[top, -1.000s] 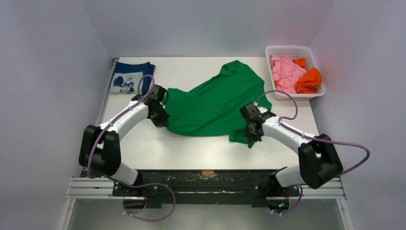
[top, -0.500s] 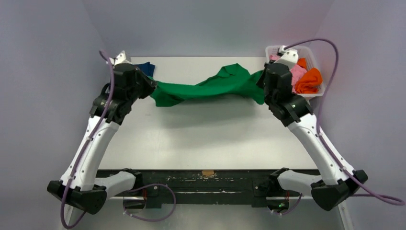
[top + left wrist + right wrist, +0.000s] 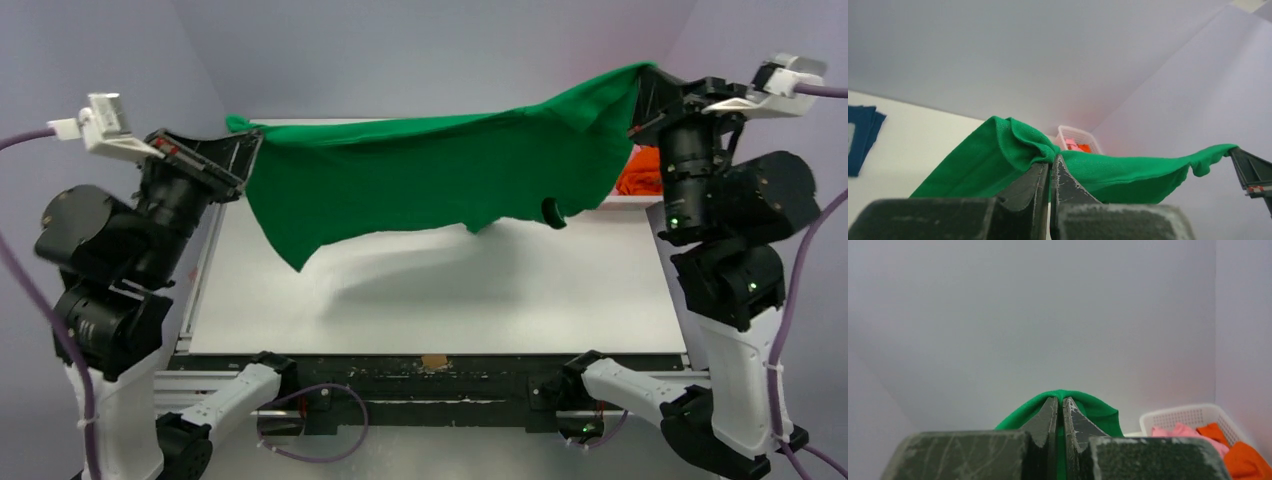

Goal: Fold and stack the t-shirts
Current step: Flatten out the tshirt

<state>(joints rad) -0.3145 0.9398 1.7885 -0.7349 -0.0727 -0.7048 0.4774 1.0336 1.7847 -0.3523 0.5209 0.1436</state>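
High above the table (image 3: pixel 450 300), both my arms hold the green shirt (image 3: pixel 430 185) stretched edge to edge, clear of the surface. Left gripper (image 3: pixel 1050 165) is pinched tight on a bunched fold of it over the left edge; right gripper (image 3: pixel 1060 402) is clamped on the cloth over the right edge. It hangs unevenly, deeper toward the left, so it is spread but not yet folded.

As for progress, I judge one shirt done. The navy shirt (image 3: pixel 860 135) lies flat on the table and looks folded, though only its edge shows. The basket (image 3: pixel 1188 417) at the far right corner still holds a pink shirt (image 3: pixel 1183 431) and an orange shirt (image 3: pixel 1243 455). So left to do: lay the green one down, fold it, stack it, then those two.
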